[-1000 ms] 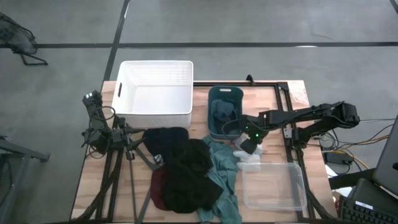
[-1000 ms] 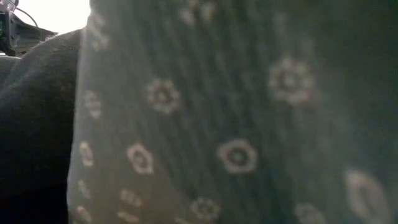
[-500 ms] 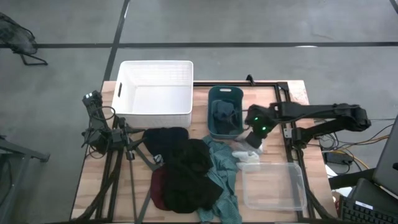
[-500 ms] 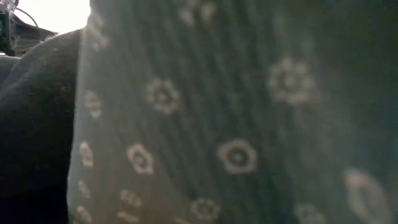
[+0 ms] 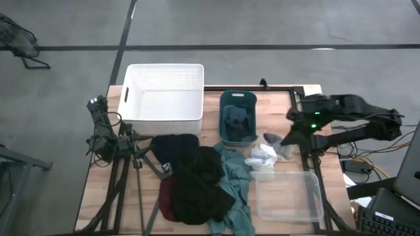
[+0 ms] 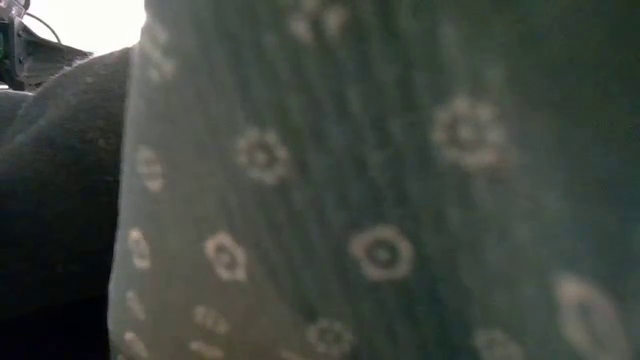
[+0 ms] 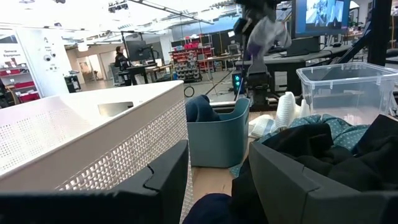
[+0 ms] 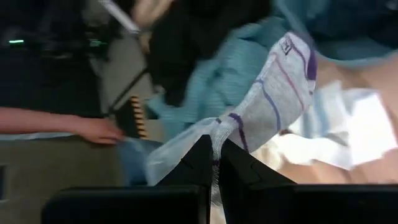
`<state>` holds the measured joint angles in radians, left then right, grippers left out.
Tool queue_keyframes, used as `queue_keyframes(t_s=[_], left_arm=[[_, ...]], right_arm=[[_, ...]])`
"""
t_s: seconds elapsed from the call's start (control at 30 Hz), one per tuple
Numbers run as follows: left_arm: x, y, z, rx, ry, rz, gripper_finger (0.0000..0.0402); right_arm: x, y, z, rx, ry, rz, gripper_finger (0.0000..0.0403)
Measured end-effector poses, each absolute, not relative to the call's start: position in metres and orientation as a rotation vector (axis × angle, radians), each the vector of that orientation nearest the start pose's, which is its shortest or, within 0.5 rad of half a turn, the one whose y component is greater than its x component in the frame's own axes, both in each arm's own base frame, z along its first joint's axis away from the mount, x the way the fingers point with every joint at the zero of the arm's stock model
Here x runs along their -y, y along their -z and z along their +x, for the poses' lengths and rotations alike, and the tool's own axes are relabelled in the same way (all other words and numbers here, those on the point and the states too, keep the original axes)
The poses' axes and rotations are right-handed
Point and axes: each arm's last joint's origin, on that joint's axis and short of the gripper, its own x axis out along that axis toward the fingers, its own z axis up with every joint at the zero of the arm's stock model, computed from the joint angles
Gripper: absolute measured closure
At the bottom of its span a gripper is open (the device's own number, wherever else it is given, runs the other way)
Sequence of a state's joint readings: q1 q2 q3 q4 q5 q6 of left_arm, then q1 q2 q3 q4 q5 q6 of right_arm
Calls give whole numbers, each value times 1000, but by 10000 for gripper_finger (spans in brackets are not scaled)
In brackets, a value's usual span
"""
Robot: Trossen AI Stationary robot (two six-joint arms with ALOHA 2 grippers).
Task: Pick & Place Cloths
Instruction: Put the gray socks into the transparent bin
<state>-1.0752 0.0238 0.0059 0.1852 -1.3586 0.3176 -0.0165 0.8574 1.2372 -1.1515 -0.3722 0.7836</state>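
Note:
My right gripper (image 5: 289,136) is raised over the table's right side, shut on a grey-white sock with purple stripes (image 8: 267,106); the left wrist view shows this sock (image 7: 264,28) high above the table. A small white cloth (image 5: 262,156) lies on the table below it. The pile holds a black cloth (image 5: 203,187), a teal green one (image 5: 233,176), a maroon one (image 5: 165,196) and a dark one (image 5: 174,145). A navy cloth (image 5: 236,118) sits in the teal bin (image 5: 237,98). My left gripper (image 7: 214,180) waits open at the pile's left side, nothing between its fingers. My right gripper pinches the striped sock near one end (image 8: 217,132) between its two fingers (image 8: 239,168). The sock is lifted clear of the table and hangs slack below the gripper, its longer part trailing away from the fingers.
A white bin (image 5: 164,98) stands at the far left and a clear bin (image 5: 289,195) at the near right. The teal cloth (image 6: 380,200) and a black cloth (image 6: 50,200) block the low view. A person's arm (image 8: 62,124) shows in the right wrist view.
My right gripper has risen and moved toward the table's right edge, away from the teal bin. It has carried the striped sock up off the white cloth, which stays on the table. The left arm and the pile have kept still.

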Motion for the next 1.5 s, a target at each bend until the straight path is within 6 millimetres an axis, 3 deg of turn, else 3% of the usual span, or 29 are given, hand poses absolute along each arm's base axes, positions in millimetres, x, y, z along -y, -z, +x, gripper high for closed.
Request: queue_keyframes(t_s=[0.2, 0.37, 0.6, 0.77, 0.97, 1.23, 1.37, 1.5], left_arm=[[52, -178, 61, 13, -289, 158, 225], [52, -178, 61, 13, -288, 158, 225], [52, -178, 61, 13, -289, 158, 225], [52, -178, 61, 13, -289, 158, 225], [52, -178, 61, 12, -289, 158, 225], [52, -178, 61, 12, -289, 159, 225], [52, -178, 61, 12, -288, 159, 225], [52, -178, 61, 12, -289, 159, 225]], right_arm=[[-25, -405, 107, -854, -144, 921, 394], [-41, -405, 109, -934, -204, 890, 394], [-69, -380, 123, -1184, -167, 876, 394], [-101, -361, 151, -1256, -241, 824, 394], [-132, -321, 180, -1459, -235, 762, 394], [-150, -272, 200, -1644, -126, 695, 370], [-153, -266, 205, -1664, -150, 657, 341], [-151, -273, 207, -1637, -182, 643, 304]])
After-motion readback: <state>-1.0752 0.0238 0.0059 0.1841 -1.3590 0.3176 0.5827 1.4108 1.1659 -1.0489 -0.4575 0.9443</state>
